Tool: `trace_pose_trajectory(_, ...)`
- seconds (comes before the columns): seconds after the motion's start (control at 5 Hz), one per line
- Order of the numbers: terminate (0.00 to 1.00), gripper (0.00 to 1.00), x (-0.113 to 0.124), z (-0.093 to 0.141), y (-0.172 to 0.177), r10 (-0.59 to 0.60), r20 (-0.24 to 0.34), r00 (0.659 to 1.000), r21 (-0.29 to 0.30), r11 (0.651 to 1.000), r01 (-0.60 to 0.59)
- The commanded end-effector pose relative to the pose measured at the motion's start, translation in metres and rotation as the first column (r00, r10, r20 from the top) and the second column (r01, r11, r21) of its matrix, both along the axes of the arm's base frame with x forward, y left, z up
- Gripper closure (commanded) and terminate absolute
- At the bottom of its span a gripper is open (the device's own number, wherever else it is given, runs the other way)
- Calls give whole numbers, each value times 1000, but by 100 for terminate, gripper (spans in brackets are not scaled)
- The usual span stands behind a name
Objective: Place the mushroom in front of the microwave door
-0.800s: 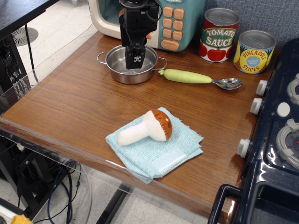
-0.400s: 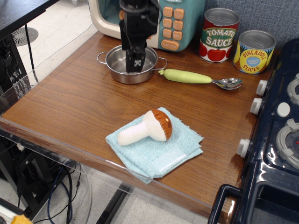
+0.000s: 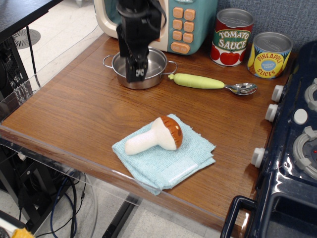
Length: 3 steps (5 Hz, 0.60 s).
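Observation:
The mushroom, with a brown-orange cap and a cream stem, lies on its side on a light blue cloth near the table's front edge. My black gripper hangs pointing down over the left front rim of a small steel pot, well behind and left of the mushroom. It holds nothing. Its fingers overlap from this angle, so I cannot tell whether they are apart. The microwave door, cream-framed with a teal window, is at the back left, partly hidden by the arm.
A green-handled spoon lies right of the pot. A tomato sauce can and a pineapple can stand at the back right. A dark toy stove borders the right side. The table's left and front edges drop off.
The gripper has shifted slightly left and forward over the pot and turned about its vertical axis. The mushroom and cloth have not moved.

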State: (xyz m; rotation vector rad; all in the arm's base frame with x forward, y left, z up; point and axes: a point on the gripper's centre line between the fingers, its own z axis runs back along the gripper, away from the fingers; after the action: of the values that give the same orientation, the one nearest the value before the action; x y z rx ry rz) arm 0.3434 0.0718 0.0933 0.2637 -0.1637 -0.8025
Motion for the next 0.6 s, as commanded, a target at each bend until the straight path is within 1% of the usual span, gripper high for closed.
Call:
trace_pose_trajectory(0.0,0,0,-42,25,-39,179,-7,984,-26,984,-179)
trace_pose_trajectory(0.2,0,0,-57,19,-60,262,-76,962,-78,960,-268)
trace_pose_trajectory(0.4,0,0,-65,4,-79,248,-114,962,-76,963,-257)
